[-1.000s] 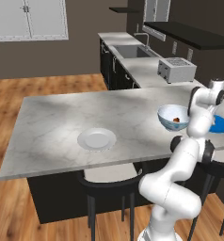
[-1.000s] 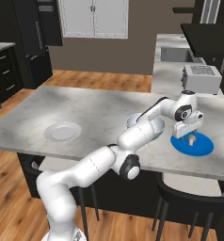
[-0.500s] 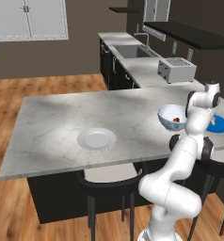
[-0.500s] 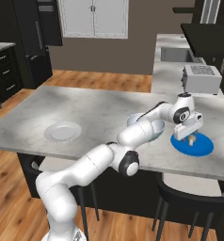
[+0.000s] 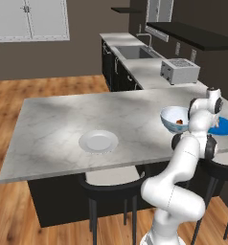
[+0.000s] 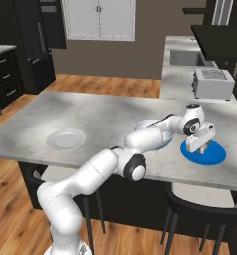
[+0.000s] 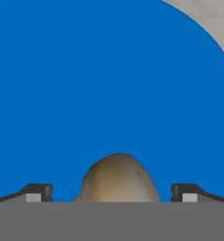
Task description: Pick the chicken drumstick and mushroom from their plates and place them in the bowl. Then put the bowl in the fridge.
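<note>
Lowered since a second ago: gripper now sits just above the blue plate, jaws wide apart, straddling the mushroom, nothing held. Drumstick already in the bowl. Step: mushroom pick. Next: close on it, lift, carry to bowl.

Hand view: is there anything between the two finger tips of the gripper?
Yes. In the hand view the tan mushroom sits between the two open fingertips, with clear gaps on both sides, on the blue plate.
</note>
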